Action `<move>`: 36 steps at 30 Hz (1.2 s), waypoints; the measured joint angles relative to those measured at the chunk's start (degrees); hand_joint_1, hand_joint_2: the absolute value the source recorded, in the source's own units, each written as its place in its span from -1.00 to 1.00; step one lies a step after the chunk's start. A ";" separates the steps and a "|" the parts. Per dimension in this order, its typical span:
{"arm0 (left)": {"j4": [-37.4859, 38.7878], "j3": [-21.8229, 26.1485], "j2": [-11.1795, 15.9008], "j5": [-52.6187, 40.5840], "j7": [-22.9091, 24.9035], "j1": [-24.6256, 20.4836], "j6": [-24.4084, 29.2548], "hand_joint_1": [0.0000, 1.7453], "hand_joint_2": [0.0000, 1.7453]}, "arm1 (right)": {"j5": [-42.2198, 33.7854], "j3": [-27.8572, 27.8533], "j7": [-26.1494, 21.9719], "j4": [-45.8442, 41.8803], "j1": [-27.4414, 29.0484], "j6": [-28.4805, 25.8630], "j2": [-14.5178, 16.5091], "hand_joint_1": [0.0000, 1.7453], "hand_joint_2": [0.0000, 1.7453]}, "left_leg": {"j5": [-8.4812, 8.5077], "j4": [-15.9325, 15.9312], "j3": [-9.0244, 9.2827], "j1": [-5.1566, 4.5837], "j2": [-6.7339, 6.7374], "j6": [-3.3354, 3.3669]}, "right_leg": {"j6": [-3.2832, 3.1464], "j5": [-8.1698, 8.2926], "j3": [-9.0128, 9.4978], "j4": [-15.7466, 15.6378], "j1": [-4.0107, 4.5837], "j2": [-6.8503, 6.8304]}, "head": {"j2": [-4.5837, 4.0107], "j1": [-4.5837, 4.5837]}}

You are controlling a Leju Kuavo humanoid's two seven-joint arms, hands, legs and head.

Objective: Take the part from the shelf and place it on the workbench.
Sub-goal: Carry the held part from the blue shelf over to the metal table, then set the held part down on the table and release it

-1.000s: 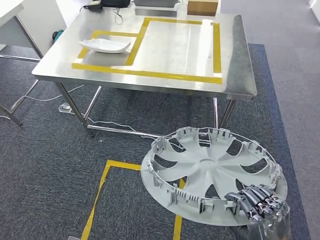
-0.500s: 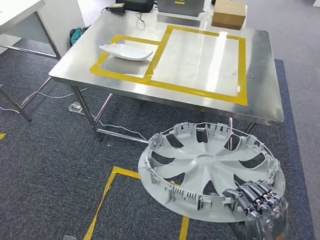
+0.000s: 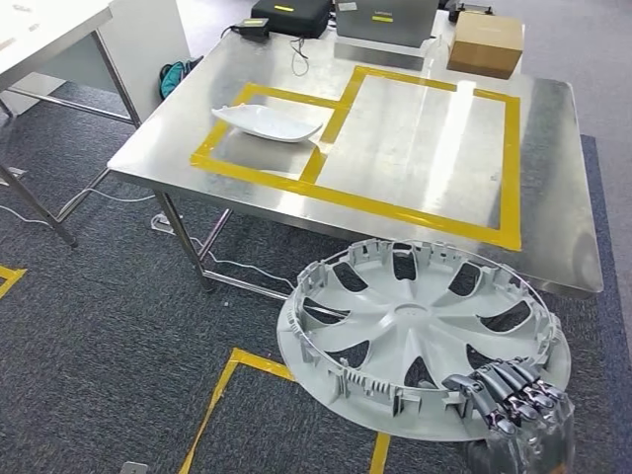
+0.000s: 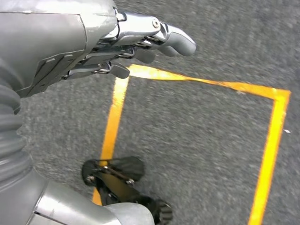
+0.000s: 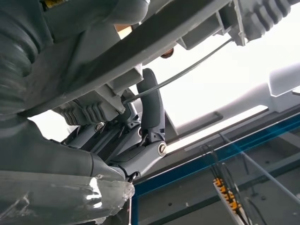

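The whole view has shifted since a second ago: the steel table (image 3: 551, 178) now sits lower and nearer in the head view, and more of its far edge shows, so the camera has moved rather than the things. The one grey wheel cover (image 3: 418, 331) is held out flat above the carpet, just short of the table's near edge, with its ribbed inner side up. The right hand (image 3: 514, 400) grips its near right rim, fingers curled over the edge, as before. The left hand (image 4: 141, 42) hangs over the carpet with fingers stretched out and holds nothing.

On the table lie two yellow tape rectangles side by side; one white curved part (image 3: 265, 121) rests in the left one. At the far edge stand one cardboard box (image 3: 486, 43) and two dark devices with yellow labels too small to read.
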 joint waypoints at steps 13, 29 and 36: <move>0.15 -0.57 -0.01 0.93 0.03 0.11 0.53 -1.00 1.00 | 1.32 -0.20 1.76 -0.22 0.09 0.02 -0.21 1.00 1.00 | 7.20 0.02 -13.67 1.22 1.93 -2.06 | 1.32 -8.75 11.28 -2.79 -1.54 0.20 | -0.02 -1.08; 0.20 -4.05 0.03 6.51 -0.11 -0.03 1.33 -1.00 1.00 | -2.31 -3.28 -0.34 -2.66 2.21 0.00 -0.98 1.00 1.00 | 0.21 -2.05 -2.21 1.18 0.69 -0.71 | 2.39 0.79 -3.43 1.21 -1.48 -0.78 | 0.00 0.63; 0.20 -4.70 -0.06 6.51 -0.11 -0.39 1.36 -1.00 1.00 | -2.29 -4.17 -0.37 -3.61 2.77 -0.01 -0.47 1.00 1.00 | -4.66 11.12 -9.57 0.95 0.90 -1.96 | 0.58 1.35 -1.96 0.31 -1.46 -0.25 | 0.00 0.09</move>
